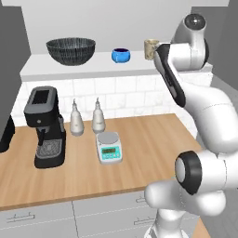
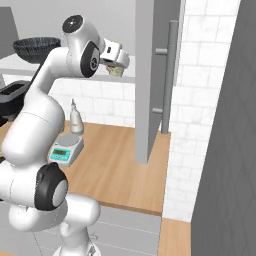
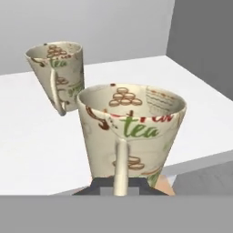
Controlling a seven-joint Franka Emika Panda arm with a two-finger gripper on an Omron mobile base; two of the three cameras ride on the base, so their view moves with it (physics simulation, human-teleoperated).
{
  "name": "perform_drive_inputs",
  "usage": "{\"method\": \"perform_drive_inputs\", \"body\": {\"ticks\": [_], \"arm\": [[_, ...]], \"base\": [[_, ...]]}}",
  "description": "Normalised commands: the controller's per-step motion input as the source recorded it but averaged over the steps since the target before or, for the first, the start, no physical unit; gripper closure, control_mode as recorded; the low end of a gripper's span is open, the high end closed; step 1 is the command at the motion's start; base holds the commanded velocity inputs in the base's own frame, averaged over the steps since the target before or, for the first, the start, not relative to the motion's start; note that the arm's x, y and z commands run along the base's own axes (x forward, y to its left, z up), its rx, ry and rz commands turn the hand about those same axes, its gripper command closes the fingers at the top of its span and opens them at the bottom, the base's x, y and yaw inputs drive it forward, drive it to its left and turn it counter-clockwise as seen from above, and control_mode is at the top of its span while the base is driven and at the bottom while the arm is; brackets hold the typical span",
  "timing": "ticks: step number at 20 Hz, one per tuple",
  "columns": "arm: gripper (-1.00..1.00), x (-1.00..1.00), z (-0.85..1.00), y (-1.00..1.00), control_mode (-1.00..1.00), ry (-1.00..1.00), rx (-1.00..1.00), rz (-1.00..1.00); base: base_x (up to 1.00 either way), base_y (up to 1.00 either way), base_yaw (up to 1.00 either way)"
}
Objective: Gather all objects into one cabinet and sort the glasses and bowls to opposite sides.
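Two beige glasses printed with "tea" are at the right end of the cabinet shelf (image 3: 27,136). My gripper (image 3: 119,186) is shut on the handle of the near glass (image 3: 136,132), which is held in the air at the shelf's front edge. The far glass (image 3: 57,73) stands behind it to the left, apart from it. From the left base view one glass (image 1: 151,48) shows beside my arm, the small blue bowl (image 1: 121,56) left of it, and the wide dark bowl (image 1: 70,50) at the shelf's left. From the right, the gripper (image 2: 116,61) is over a glass (image 2: 117,71); the dark bowl (image 2: 34,49) lies behind the arm.
On the wooden counter (image 1: 153,139) below the shelf are a black coffee machine (image 1: 44,128), two white bottles (image 1: 76,121) (image 1: 97,116) and a small scale (image 1: 109,148). An open dark grey cabinet door (image 2: 152,75) with a long handle stands close to the gripper's right.
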Motion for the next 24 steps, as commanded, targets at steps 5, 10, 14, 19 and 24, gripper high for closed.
{"method": "perform_drive_inputs", "body": {"ticks": [5, 10, 14, 19, 24], "arm": [[1.00, 0.69, 0.59, 0.00, -1.00, 0.39, -0.14, 0.09], [1.00, 0.27, 0.02, 0.00, -1.00, 0.04, -0.20, 0.06], [1.00, 0.00, -0.31, 0.00, -1.00, -0.40, -0.23, 0.01], [1.00, 0.00, -0.52, -0.01, -1.00, -0.57, -0.15, 0.00], [1.00, 0.00, -0.80, -0.15, -1.00, -0.36, 0.01, 0.00]], "base": [[0.00, 0.00, 0.00], [0.00, 0.00, 0.00], [0.00, 0.00, 0.00], [0.00, 0.00, 0.00], [0.00, 0.00, 0.00]]}}
